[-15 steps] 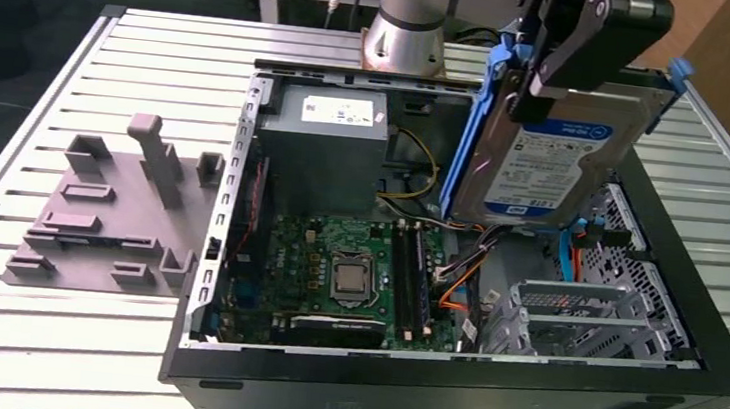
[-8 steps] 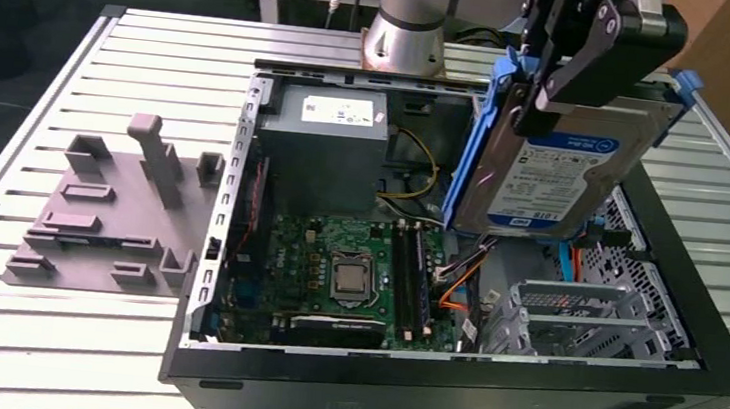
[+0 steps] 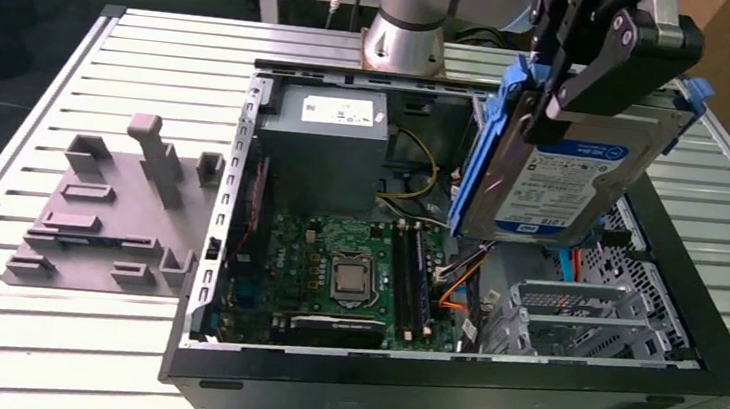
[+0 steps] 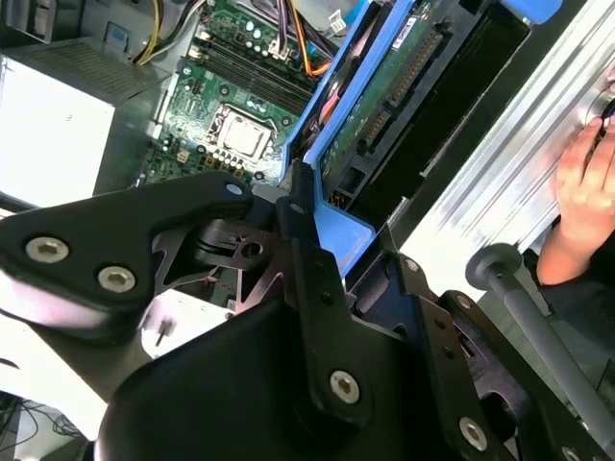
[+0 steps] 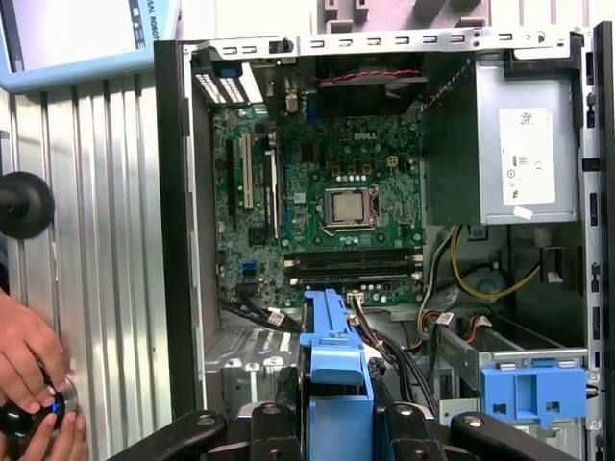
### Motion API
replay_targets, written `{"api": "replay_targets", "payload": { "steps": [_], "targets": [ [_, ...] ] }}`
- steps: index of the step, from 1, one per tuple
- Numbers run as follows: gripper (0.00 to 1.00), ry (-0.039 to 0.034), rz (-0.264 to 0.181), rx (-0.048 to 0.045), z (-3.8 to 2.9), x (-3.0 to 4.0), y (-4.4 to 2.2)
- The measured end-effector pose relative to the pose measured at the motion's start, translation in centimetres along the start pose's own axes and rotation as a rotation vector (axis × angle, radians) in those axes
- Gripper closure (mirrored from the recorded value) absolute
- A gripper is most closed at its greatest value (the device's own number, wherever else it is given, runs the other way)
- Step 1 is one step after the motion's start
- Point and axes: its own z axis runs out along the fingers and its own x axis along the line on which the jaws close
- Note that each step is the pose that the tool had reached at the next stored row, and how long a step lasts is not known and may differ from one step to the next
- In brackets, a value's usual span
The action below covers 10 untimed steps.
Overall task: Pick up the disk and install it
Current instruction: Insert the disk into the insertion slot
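The disk, a silver hard drive with a white-and-blue label in a blue carrier, hangs tilted above the open computer case, over its right half in the exterior view. My gripper is shut on the disk's upper edge, its black fingers clamped over the carrier. In the second wrist view the disk shows its green circuit board and connector, with the gripper pinching the blue frame. In the first wrist view the carrier's blue edge sticks out between the black fingers, above the motherboard.
Inside the case are the motherboard, the gray power supply, a metal drive cage and a blue latch bracket. A gray fixture lies on the slatted table. A person's hand rests beside the case.
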Motion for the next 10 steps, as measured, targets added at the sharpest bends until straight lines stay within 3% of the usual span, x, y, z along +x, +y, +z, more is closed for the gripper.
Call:
{"api": "replay_targets", "payload": {
  "steps": [10],
  "targets": [
    [0.64,0.0001,0.000,0.0000,0.15,1.30,-0.66]
  ]
}}
